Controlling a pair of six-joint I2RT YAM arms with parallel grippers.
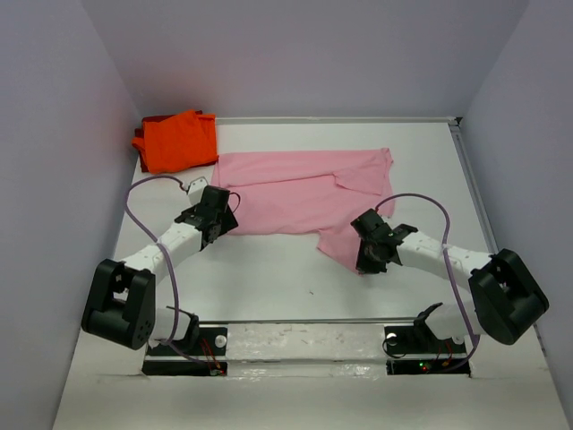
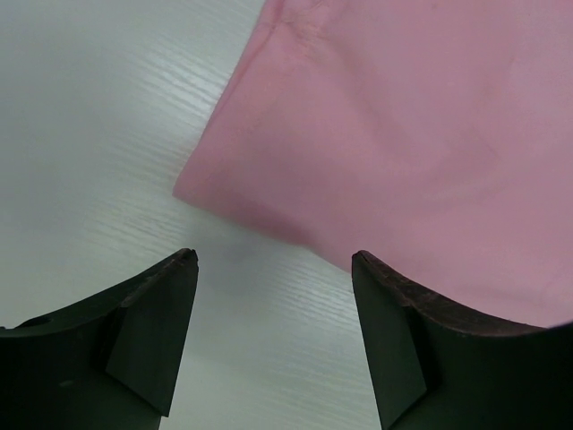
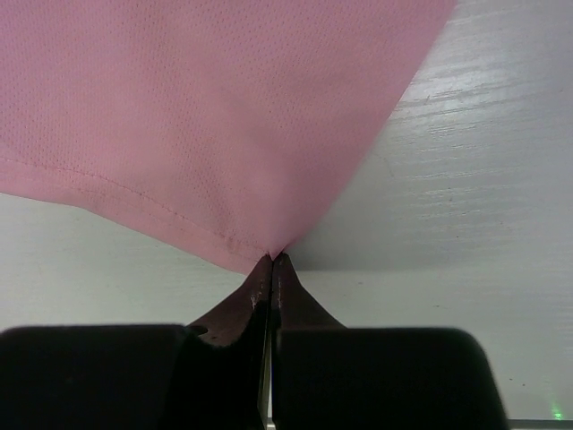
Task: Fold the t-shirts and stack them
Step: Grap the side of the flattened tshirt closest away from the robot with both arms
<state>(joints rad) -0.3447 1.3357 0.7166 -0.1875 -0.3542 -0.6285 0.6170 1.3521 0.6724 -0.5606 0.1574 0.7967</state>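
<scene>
Left claw [image 2: 273, 260] gapes wide above the surface [image 2: 89, 134], with the pink t-shirt [image 2: 403, 134] and its corner just ahead at 12 o'clock. Right claw [image 3: 271, 262] pinches that shirt's near hem. Its long axis runs 9-to-3, and the orange t-shirt [image 1: 176, 141] lies at 10 o'clock.

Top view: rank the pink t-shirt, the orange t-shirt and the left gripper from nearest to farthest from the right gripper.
1. Pink t-shirt, its near corner pinched in the shut right gripper.
2. Left gripper, away to the left, open at the shirt's other near corner.
3. Orange t-shirt, far left corner.
</scene>
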